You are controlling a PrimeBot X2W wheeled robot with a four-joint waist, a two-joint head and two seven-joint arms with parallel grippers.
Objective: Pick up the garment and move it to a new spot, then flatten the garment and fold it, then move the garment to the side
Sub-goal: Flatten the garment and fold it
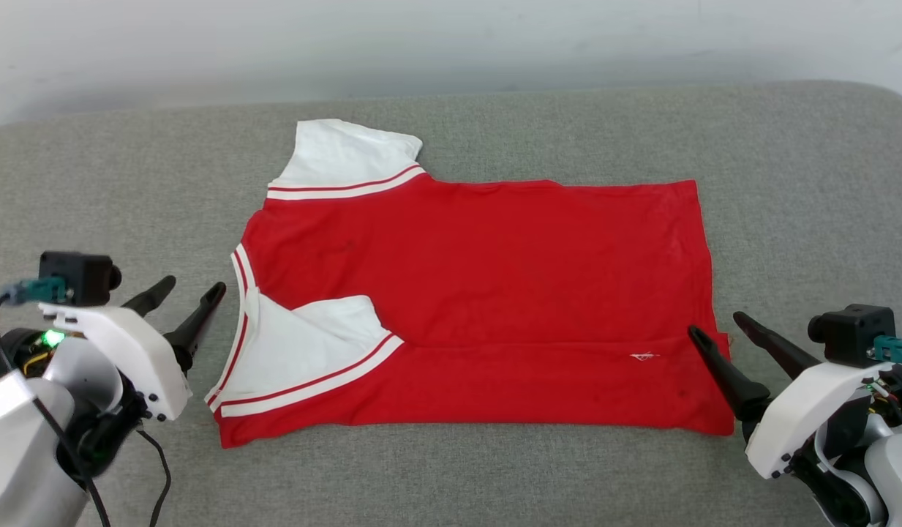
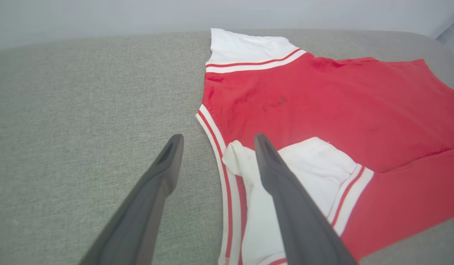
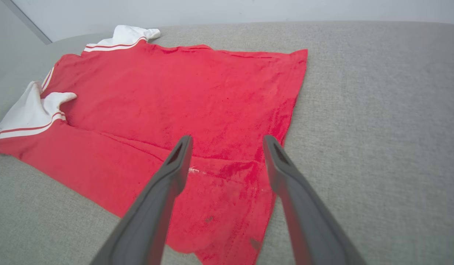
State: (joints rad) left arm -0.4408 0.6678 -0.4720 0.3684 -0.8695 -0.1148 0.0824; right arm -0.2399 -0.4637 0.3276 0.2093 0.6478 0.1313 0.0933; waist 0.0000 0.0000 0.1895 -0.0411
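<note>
**Jersey down, both jaws wide**

I see the red jersey T-shirt (image 1: 494, 278) lying on the grey fabric surface (image 1: 92, 183), its near edge folded over; my left gripper (image 1: 193, 287) hangs beside the collar, my right gripper (image 1: 716, 326) at the hem; both jaws wide, empty.

Left end effector (image 1: 193, 284) gaping, empty; right end effector (image 1: 715, 323) likewise.

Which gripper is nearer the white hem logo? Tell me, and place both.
Right. The right gripper, open, is at the garment's hem edge, just beside the logo. The left gripper, open, is off the opposite end by the collar, far from it.
</note>
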